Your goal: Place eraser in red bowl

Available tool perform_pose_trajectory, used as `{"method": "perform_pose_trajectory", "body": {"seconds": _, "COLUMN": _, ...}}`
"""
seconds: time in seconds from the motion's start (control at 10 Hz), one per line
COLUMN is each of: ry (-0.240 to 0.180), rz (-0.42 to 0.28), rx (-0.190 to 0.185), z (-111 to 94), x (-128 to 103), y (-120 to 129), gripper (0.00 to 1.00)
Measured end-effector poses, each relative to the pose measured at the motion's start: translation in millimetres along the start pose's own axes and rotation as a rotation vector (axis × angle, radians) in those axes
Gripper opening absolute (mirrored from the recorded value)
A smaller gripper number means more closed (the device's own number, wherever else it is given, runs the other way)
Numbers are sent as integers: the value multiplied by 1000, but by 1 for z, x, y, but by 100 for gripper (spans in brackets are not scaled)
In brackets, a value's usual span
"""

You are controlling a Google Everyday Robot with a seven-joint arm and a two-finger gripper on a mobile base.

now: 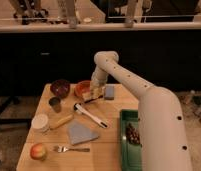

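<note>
apple (38,151) | fork (70,148) | maroon bowl (60,87) | green tray (125,150) | cup (55,104)

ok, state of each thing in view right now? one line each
gripper: shut, low beside the red bowl's right edge
eraser: right of the gripper; whether held cannot be told
red bowl: upright on the table
maroon bowl: upright
metal cup: upright
apple: whole
fork: lying flat
green tray: holds a dark cluster
</note>
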Motion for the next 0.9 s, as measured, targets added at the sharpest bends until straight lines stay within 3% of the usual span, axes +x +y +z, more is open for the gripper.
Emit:
{"method": "perform_pose_trajectory", "body": {"seconds": 0.3, "ry": 0, "rz": -1, "rx": 0, "z": 0, "x": -1, "y": 0, "gripper": 0}}
{"method": "perform_pose_trajectory", "body": {"seconds": 0.9, "ry": -18, "rz": -5, "rx": 30, "z": 2, "x": -12, "y": -33, "gripper": 0}}
